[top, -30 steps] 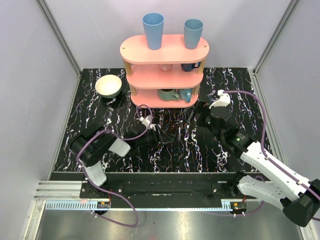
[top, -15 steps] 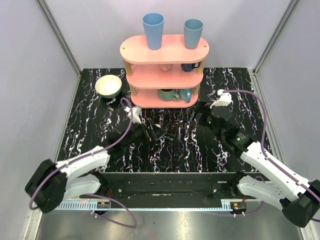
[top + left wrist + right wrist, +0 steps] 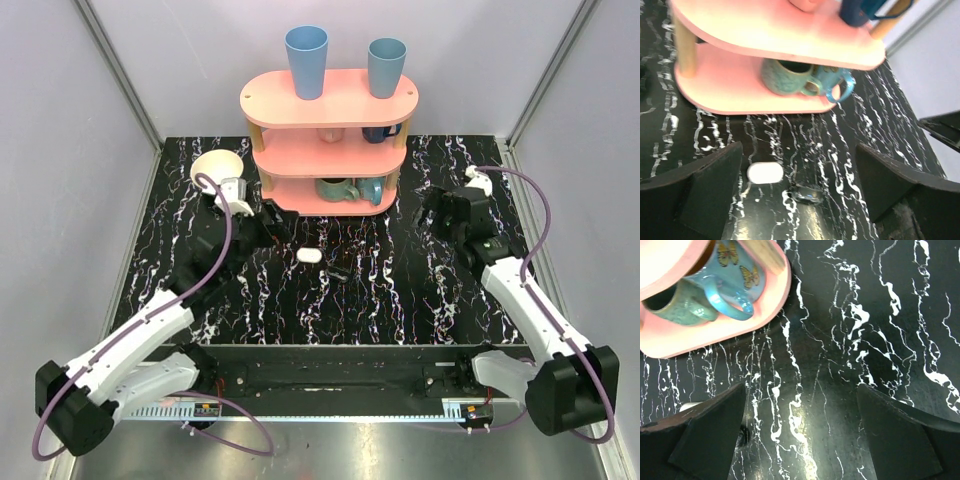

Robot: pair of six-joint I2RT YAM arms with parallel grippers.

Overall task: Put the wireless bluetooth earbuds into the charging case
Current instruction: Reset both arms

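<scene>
The charging case [image 3: 309,255] is a small white pill shape lying flat on the black marbled table, touched by nothing. In the left wrist view the case [image 3: 765,172] lies just inside the left finger [image 3: 705,190]. My left gripper [image 3: 274,224] [image 3: 799,150] is open and empty, up-left of the case, pointing at the shelf foot. My right gripper [image 3: 438,208] [image 3: 801,390] is open over bare tabletop to the right of the shelf, well away from the case. The earbuds are out of view.
A pink three-tier shelf [image 3: 330,100] stands at the back with two blue cups on top and mugs [image 3: 790,77] on its lower tiers. A cream bowl [image 3: 215,170] sits at the back left. A small dark glossy object [image 3: 335,272] [image 3: 807,194] lies beside the case.
My left gripper opened wide and drew back up-left from the table's middle, uncovering the case on the tabletop. My right gripper pulled back to the right.
</scene>
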